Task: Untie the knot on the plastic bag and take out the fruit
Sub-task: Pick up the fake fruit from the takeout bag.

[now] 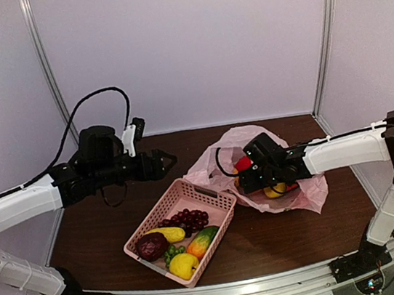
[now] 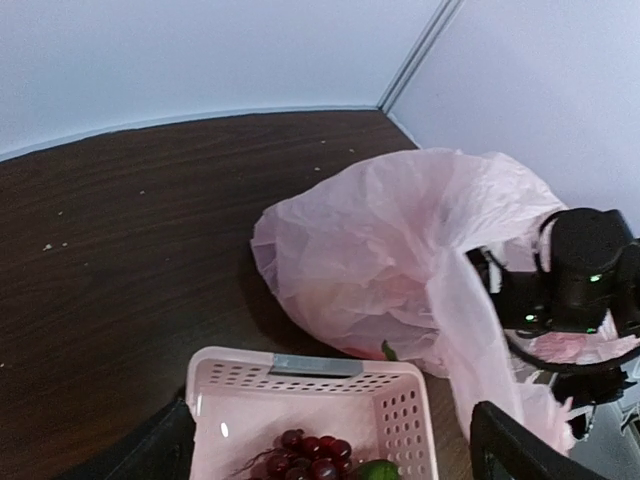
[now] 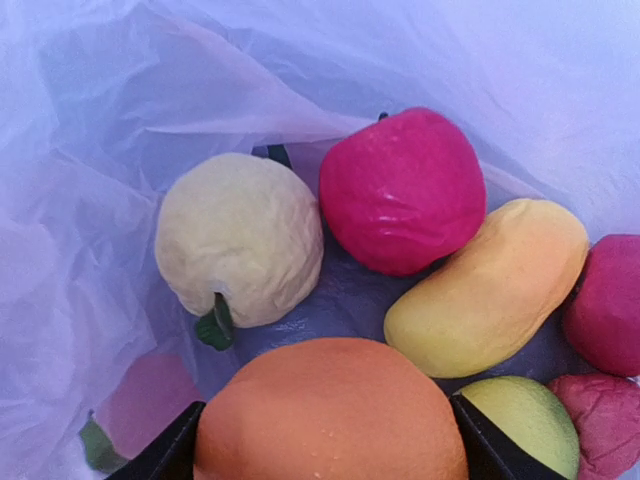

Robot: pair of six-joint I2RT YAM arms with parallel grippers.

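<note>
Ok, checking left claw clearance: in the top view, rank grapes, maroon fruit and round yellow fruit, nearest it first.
1. Grapes, middle of the basket.
2. Maroon fruit, its left corner.
3. Round yellow fruit, its near corner.

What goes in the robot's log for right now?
plastic bag open | right gripper inside, straddling orange | left gripper open, empty, near basket
</note>
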